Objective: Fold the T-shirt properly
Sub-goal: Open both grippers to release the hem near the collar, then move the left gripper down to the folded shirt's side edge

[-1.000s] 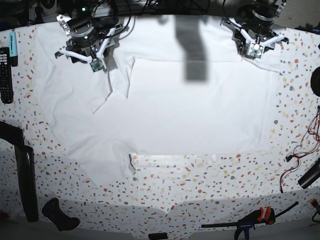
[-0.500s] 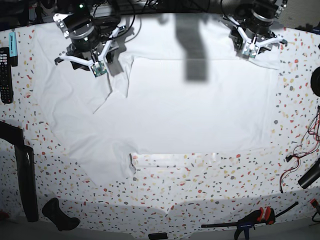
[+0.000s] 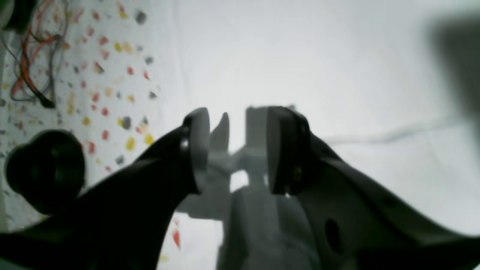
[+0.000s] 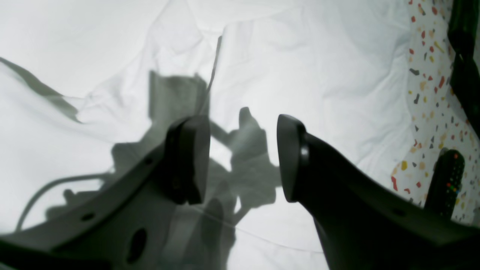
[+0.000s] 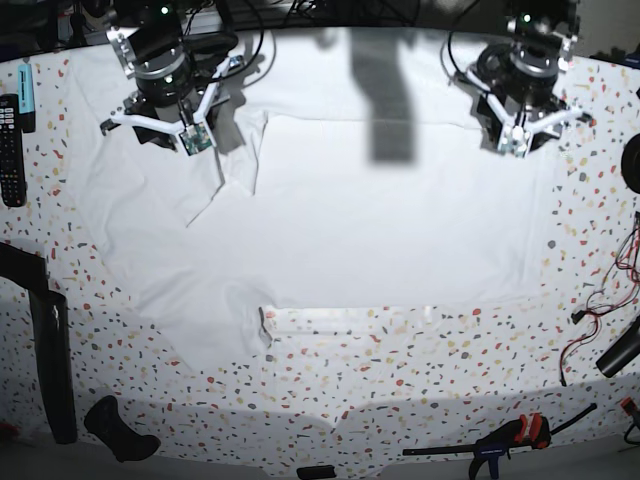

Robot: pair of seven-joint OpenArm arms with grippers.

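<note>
The white T-shirt [image 5: 350, 220] lies spread across the speckled table, with a creased flap near its upper left. My right gripper [image 5: 165, 108] hovers above that upper-left part. In the right wrist view the right gripper [image 4: 243, 157] is open, with only wrinkled T-shirt [image 4: 300, 56] and shadow below it. Over the shirt's upper right edge hangs my left gripper [image 5: 525, 105]. The left wrist view shows the left gripper [image 3: 236, 146] open too, nothing between its pads, above smooth T-shirt [image 3: 318, 56].
A black remote [image 5: 10, 150] lies at the left edge, also seen as the remote [image 4: 446, 180]. Red and black wires [image 5: 620, 265] and a round black object [image 5: 632, 160] sit at the right edge. A clamp [image 5: 510, 440] and a black handle [image 5: 120, 430] lie along the front.
The left gripper has moved toward the front over the shirt's right side and turned. The right gripper has shifted slightly left and rotated. Both jaws keep the same gap.
</note>
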